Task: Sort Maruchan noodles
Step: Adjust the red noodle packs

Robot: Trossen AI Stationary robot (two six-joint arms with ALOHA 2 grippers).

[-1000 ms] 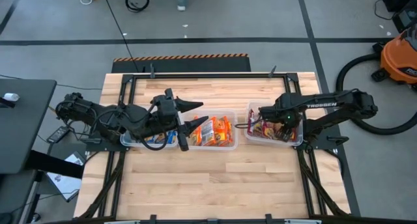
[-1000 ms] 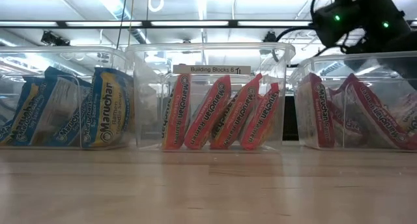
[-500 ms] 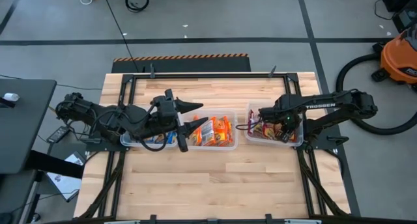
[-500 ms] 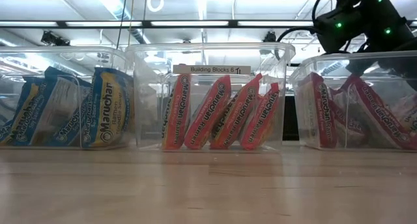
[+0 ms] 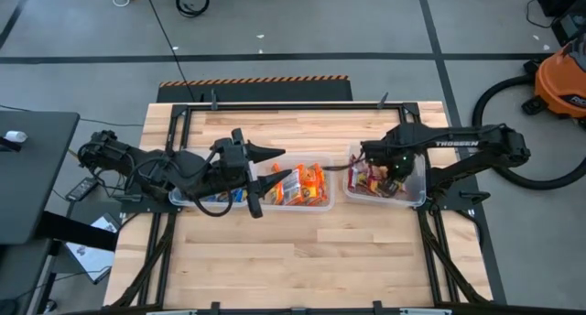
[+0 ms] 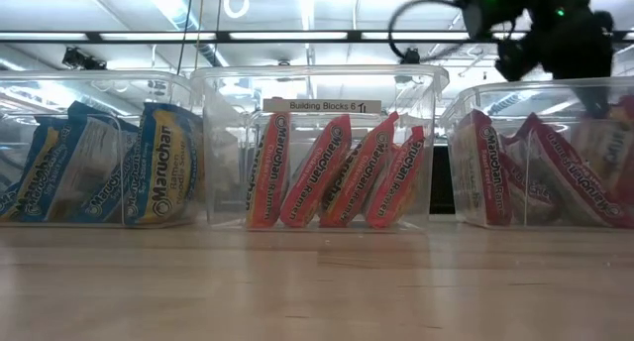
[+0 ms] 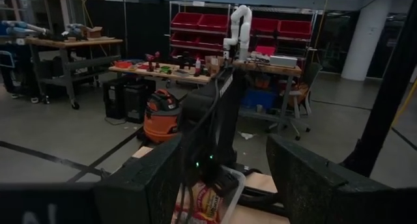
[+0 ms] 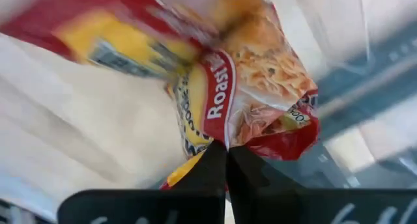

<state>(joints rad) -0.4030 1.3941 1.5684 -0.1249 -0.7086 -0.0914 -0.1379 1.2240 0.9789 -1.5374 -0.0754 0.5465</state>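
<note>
While the left gripper (image 5: 275, 174) hangs over the middle of the counter (image 5: 302, 251) with its fingers (image 7: 140, 185) spread wide and nothing between them, the right gripper (image 5: 399, 177) sits at the right-hand bin (image 5: 417, 198), right of centre in the overhead frame. Its fingers (image 8: 225, 162) are pressed together; in the right wrist view their tips meet at the lower edge of a red packet (image 8: 251, 87) marked "Roast", but whether the wrapper is actually caught between them cannot be told.

Three clear bins stand in a row across the counter. Seen from counter height, the left bin (image 6: 99, 83) at the frame's left holds blue-and-white Maruchan noodles (image 6: 163, 168) standing on edge. In the centre of that frame, the middle bin (image 6: 317, 78) holds four orange-yellow packets (image 6: 332, 172) leaning side by side. At the frame's right, the right-hand bin contains red packets (image 6: 540, 172) tilted against one another, with the right arm (image 6: 555, 29) above it in the upper right corner.

Beyond the counter, an orange shop vacuum (image 5: 560, 77) stands on the floor at the overhead frame's right edge.
</note>
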